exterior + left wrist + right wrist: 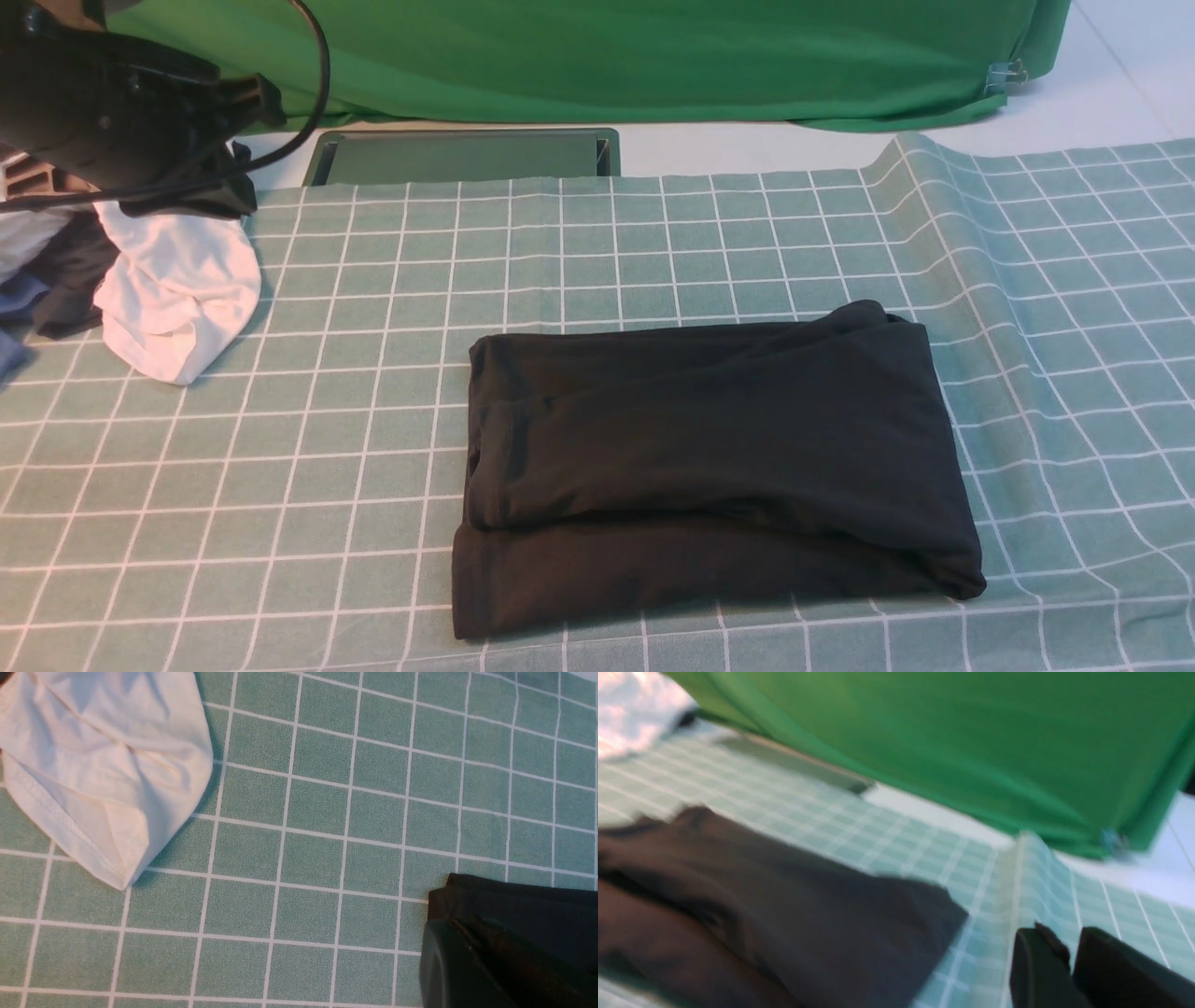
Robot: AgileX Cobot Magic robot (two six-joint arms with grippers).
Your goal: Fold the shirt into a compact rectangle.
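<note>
The black shirt (709, 467) lies folded into a rough rectangle on the checked tablecloth (373, 280), right of the middle, with layered edges showing on its left side. My left gripper (201, 196) hangs at the far left above a white garment (177, 289), well away from the shirt. In the left wrist view its fingers (444, 970) are pressed together with nothing between them, and a corner of the shirt (537, 900) shows beyond. My right gripper (1073, 956) is out of the front view. It hovers beside the shirt (784, 905), with a narrow gap between its fingers and nothing in it.
A heap of other clothes (47, 271) sits at the left edge beside the white garment (103, 765). A grey-green tray (462, 154) lies at the back, with a green backdrop (607, 56) behind it. The tablecloth rises in a ridge (910, 187) at the right.
</note>
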